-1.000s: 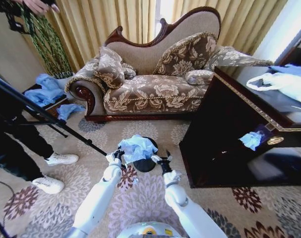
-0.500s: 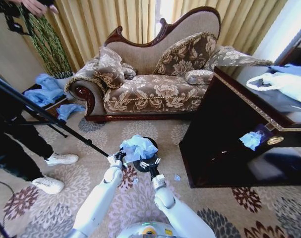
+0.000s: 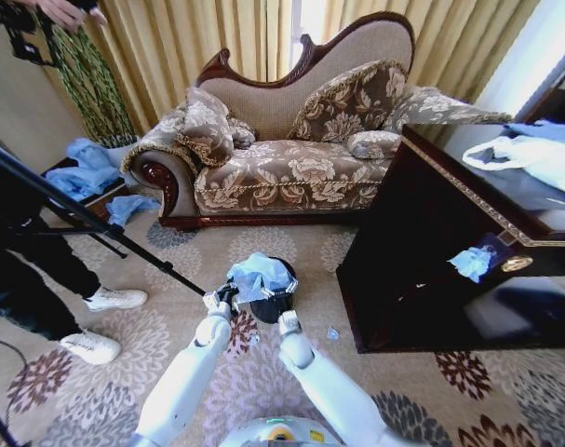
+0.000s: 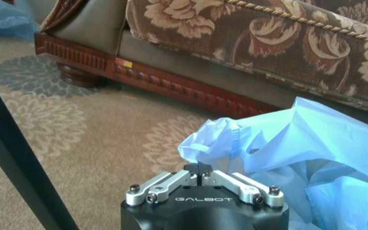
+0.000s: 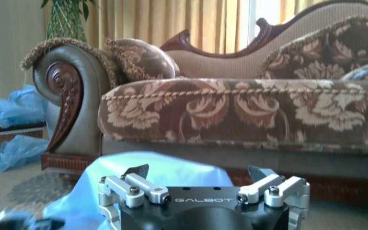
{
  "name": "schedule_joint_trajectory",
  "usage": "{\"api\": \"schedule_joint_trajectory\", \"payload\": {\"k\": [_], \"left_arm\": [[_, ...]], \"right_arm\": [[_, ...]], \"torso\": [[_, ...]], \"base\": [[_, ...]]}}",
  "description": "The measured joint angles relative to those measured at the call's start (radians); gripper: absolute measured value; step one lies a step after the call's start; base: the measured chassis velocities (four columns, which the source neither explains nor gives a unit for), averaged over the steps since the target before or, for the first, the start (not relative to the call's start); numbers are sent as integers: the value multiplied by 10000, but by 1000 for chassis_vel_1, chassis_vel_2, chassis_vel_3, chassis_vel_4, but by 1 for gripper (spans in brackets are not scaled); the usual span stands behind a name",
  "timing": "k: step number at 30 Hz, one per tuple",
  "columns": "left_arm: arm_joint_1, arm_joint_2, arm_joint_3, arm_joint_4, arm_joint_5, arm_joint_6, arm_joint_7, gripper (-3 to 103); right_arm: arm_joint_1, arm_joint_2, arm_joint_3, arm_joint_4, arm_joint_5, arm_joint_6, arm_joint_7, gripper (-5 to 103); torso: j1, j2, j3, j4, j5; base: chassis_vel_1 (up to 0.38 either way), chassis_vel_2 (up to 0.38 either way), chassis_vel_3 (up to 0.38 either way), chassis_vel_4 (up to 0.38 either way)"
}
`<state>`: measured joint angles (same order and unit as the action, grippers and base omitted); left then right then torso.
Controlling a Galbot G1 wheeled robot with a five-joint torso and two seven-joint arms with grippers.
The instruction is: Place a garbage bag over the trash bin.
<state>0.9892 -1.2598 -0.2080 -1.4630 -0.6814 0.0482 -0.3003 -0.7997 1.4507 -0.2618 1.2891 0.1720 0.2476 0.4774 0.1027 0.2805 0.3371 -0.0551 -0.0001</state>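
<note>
Head view: one garbage bag [image 3: 260, 276], light blue, thin and crumpled, sits bunched on top of one small black trash bin [image 3: 269, 307] on the patterned carpet [image 3: 291, 244] before the sofa [image 3: 291, 149]. Two grippers meet it: the left gripper [image 4: 200, 168] has its fingers clenched on a bag edge, while the right gripper [image 5: 200, 173] has fingers spread just beside the bag.

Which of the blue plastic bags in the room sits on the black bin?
The garbage bag bunched atop the trash bin, held by the left gripper; others lie beside the sofa.

Daylight thru curtains [image 3: 217, 37]; edges warped, wrist views soft.
</note>
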Motion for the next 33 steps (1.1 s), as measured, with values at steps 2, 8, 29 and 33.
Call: {"api": "schedule_joint_trajectory", "payload": {"k": [2, 8, 29, 33], "left_arm": [[43, -3, 0, -46, -2, -14, 25, 0], [107, -1, 1, -110, -25, -58, 45, 0], [219, 77, -15, -184, -51, -150, 208, 0], [322, 81, -11, -250, -54, -218, 226, 0]], "right_arm": [[342, 62, -107, -234, 0, -9, 15, 100], [721, 134, -134, -726, -23, 26, -8, 100], [552, -172, -616, -652, 95, -92, 73, 100], [1141, -87, -837, -939, 225, -79, 115, 100]], "torso": [[0, 0, 0, 0, 0], [0, 0, 0, 1, 0], [-1, 2, -1, 1, 0], [-1, 2, -1, 1, 0]], "base": [[0, 0, 0, 0], [0, 0, 0, 0], [0, 0, 0, 0], [0, 0, 0, 0]]}}
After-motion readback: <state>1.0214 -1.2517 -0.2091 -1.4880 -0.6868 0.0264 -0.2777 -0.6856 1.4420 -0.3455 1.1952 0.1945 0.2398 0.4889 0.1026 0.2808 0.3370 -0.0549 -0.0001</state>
